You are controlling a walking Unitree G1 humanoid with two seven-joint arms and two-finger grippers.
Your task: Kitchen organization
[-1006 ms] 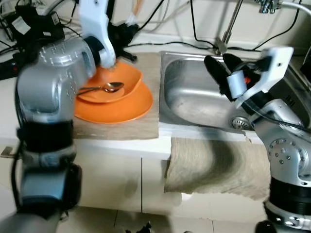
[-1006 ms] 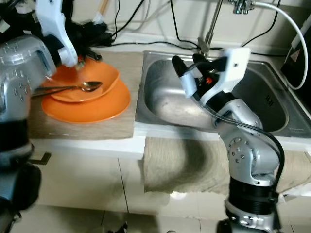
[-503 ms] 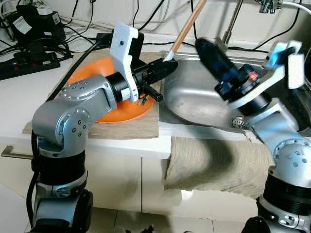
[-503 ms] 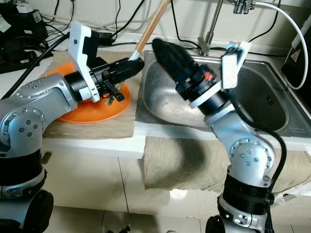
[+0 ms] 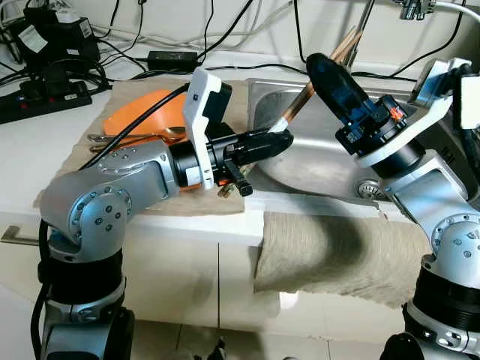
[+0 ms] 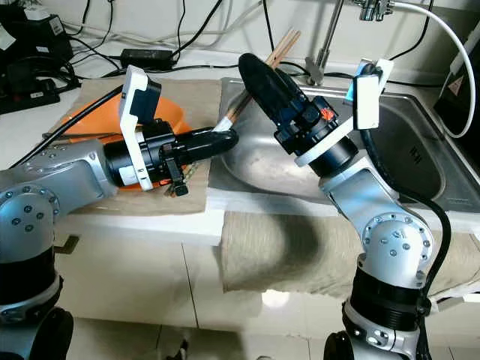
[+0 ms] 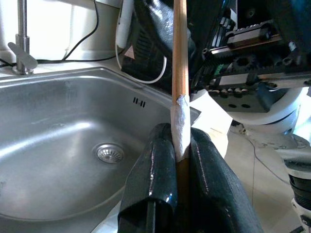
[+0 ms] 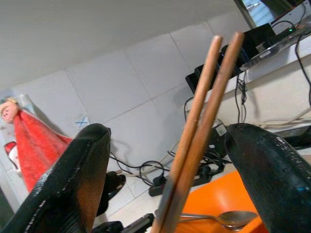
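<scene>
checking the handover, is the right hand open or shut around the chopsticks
Open. In the right wrist view the right hand has its fingers spread wide, apart from the chopsticks between them; the left hand clamps them.

Bright, even indoor light across both eye views, and everything reads sharp, no motion blur. The steel sink [image 5: 300, 161] throws soft pale glare off its basin, brightest near the drain. A dark, soft-edged shadow sits on the cloth [image 5: 334, 255] hanging below the sink. In the left wrist view the black fingers [image 7: 158, 179] catch glossy highlights and sit slightly soft, close to the lens. In the right wrist view the near fingers [image 8: 77, 174] are blurred, and the wall behind is washed grey.
</scene>
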